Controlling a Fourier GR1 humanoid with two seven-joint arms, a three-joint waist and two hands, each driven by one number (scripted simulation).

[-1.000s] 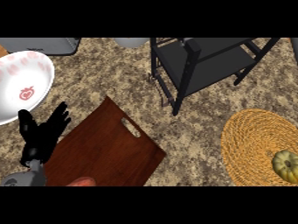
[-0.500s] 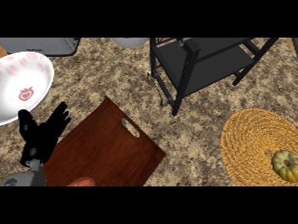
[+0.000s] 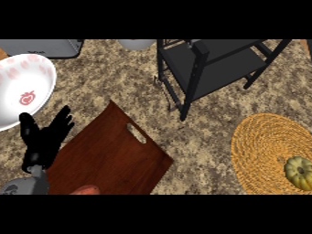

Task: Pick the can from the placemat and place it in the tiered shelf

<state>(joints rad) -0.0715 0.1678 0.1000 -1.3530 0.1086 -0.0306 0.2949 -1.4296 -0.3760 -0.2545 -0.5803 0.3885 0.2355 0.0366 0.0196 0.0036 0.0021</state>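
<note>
Yellow-green can (image 3: 301, 172) (ribbed) on woven placemat (image 3: 270, 141)

No readable text, label, brand, number or sign shows anywhere.

On the speckled stone bench (image 3: 118, 82), a white bowl with red fruit prints (image 3: 13, 91) sits at the left, a dark wooden cutting board with a handle slot (image 3: 107, 157) lies near the front carrying an orange-brown item at its lower edge (image 3: 84, 190), and a grey appliance (image 3: 40, 47) stands at the back.
</note>
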